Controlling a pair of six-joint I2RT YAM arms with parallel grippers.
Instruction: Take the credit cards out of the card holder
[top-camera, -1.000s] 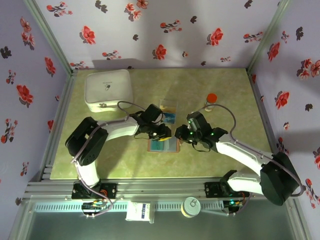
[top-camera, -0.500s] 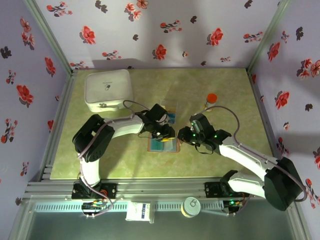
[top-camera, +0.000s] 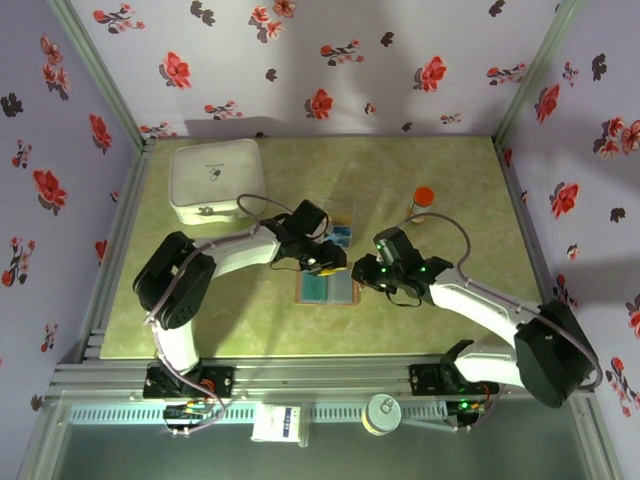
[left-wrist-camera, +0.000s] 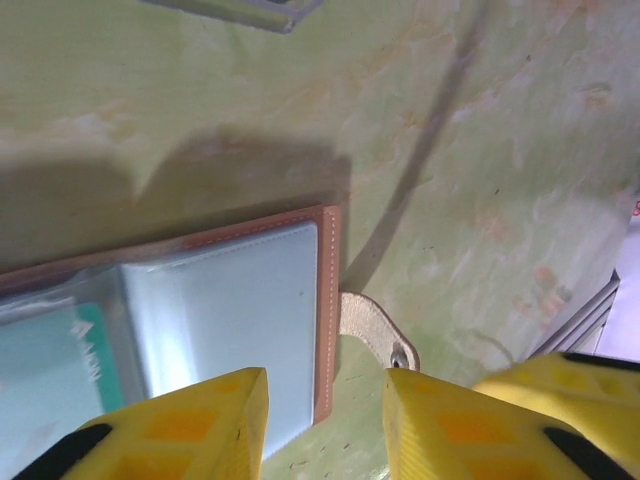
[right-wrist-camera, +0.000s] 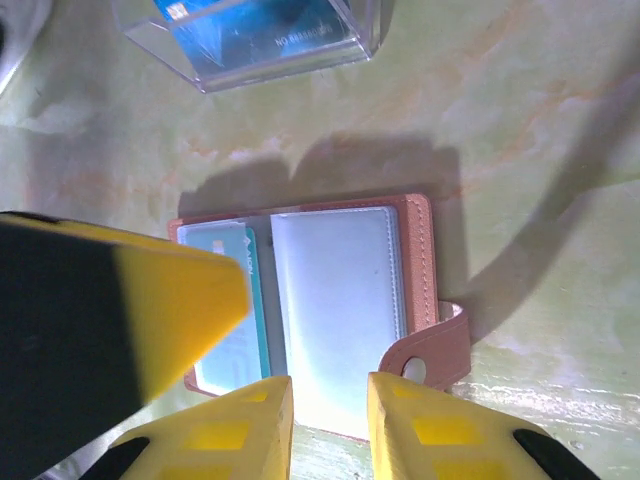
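Observation:
The card holder (top-camera: 331, 291) lies open and flat on the green table, brown with blue-grey pockets (right-wrist-camera: 335, 300) and a strap tab (right-wrist-camera: 440, 350) on its right. A teal credit card (right-wrist-camera: 228, 300) sits in its left pocket. My left gripper (top-camera: 327, 264) hovers open over the holder's far edge, its fingers straddling the brown rim (left-wrist-camera: 329, 300) with nothing held. My right gripper (top-camera: 362, 272) hangs open just above the right side, its gap narrow, with the empty pocket's near edge under its fingers (right-wrist-camera: 420, 430). The teal card (left-wrist-camera: 50, 365) also appears in the left wrist view.
A clear plastic box (top-camera: 338, 228) with blue cards (right-wrist-camera: 262, 30) stands just beyond the holder. A white square box (top-camera: 218, 180) sits at the back left and a red-capped bottle (top-camera: 422, 200) at the back right. My left finger (right-wrist-camera: 120, 300) crowds the holder's left half.
The left gripper swung right over the holder and came back a little, its jaws spreading slightly. The right gripper edged down toward the holder. The holder stays open in place.

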